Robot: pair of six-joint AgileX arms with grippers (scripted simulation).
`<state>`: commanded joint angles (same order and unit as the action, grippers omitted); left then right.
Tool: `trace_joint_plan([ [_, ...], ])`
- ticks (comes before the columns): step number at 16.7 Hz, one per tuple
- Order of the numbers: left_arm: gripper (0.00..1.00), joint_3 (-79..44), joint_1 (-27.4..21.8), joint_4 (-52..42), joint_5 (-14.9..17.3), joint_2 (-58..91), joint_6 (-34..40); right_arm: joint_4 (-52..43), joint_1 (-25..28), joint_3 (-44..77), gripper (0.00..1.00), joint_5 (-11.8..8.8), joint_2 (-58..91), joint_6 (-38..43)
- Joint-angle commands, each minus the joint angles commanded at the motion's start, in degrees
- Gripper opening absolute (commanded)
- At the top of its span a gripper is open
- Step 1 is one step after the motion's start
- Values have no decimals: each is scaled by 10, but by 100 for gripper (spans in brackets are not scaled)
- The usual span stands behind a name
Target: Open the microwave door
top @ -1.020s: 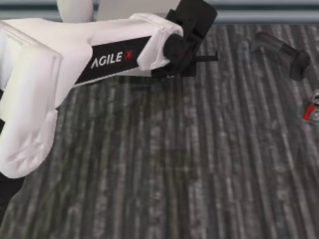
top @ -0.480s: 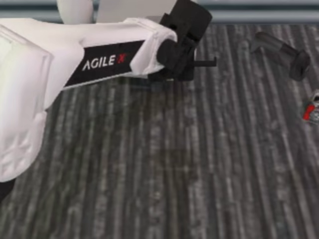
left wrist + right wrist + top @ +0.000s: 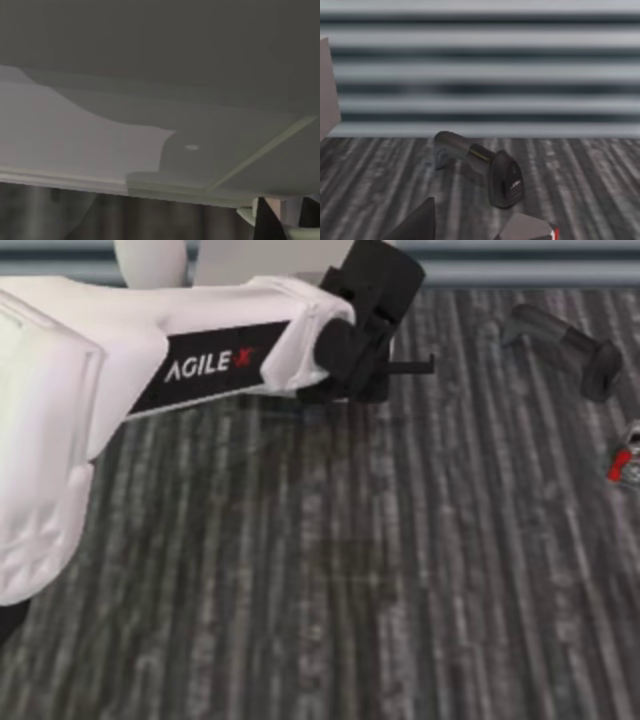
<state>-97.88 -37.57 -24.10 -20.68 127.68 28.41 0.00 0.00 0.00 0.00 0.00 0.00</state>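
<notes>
- Left claw (image 3: 425, 362) reaches toward twelve o'clock; whether its tips are apart or together I cannot tell
- microwave (image 3: 270, 260) sits at twelve o'clock, its grey door (image 3: 150, 100) filling my left wrist view
- scanner (image 3: 568, 345) lies at two o'clock

Dark streaked table (image 3: 400, 590) before a grey-striped wall (image 3: 485, 70).

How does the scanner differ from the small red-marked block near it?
The scanner is dark grey and long; the block is pale grey with a red mark, and smaller. The scanner shows whole in the top view; the block is cut by its right edge. The scanner lies farther back than the block. Both lie on the table's right side, apart from the left claw by the microwave.
</notes>
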Motion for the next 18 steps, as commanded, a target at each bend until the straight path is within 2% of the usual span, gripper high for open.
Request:
trace_joint_plan([
  [18, 0, 8, -4, 3, 7, 0, -3, 0, 0, 0, 100, 0, 0, 0],
])
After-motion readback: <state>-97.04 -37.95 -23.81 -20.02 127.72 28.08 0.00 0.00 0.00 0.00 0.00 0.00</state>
